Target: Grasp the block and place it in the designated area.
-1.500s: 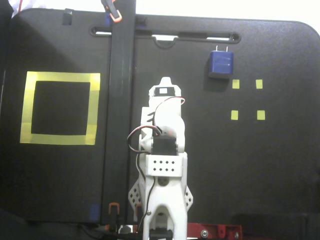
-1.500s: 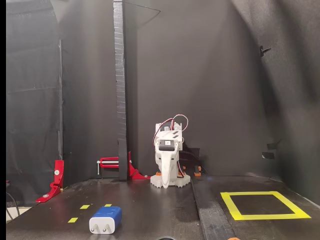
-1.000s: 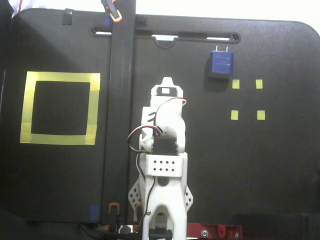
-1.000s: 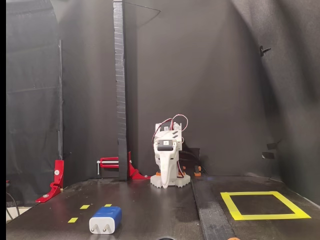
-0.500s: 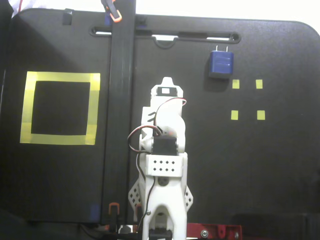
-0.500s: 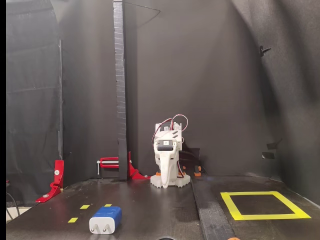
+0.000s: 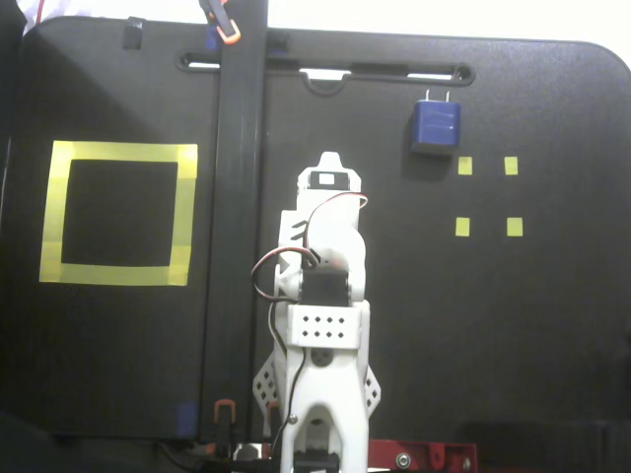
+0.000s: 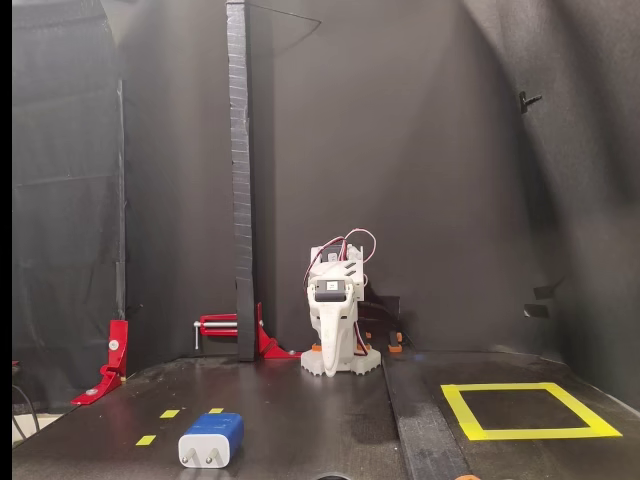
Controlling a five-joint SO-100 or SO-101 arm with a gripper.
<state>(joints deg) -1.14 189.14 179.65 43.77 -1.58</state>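
Observation:
The block is a small dark-blue cuboid with two pale prongs. It lies on the black mat at the upper right of a fixed view, just above four tiny yellow squares. It also shows low left in the other fixed view, prongs toward the camera. The designated area is a large yellow tape square at the left, and shows at the right in the other fixed view. My gripper is folded down on the white arm at the middle, looks shut and empty, far from both.
A black flat bar lies between arm and yellow frame; it also shows in the other fixed view. Four tiny yellow squares lie right of the arm. Red clamps sit at the table's back edge.

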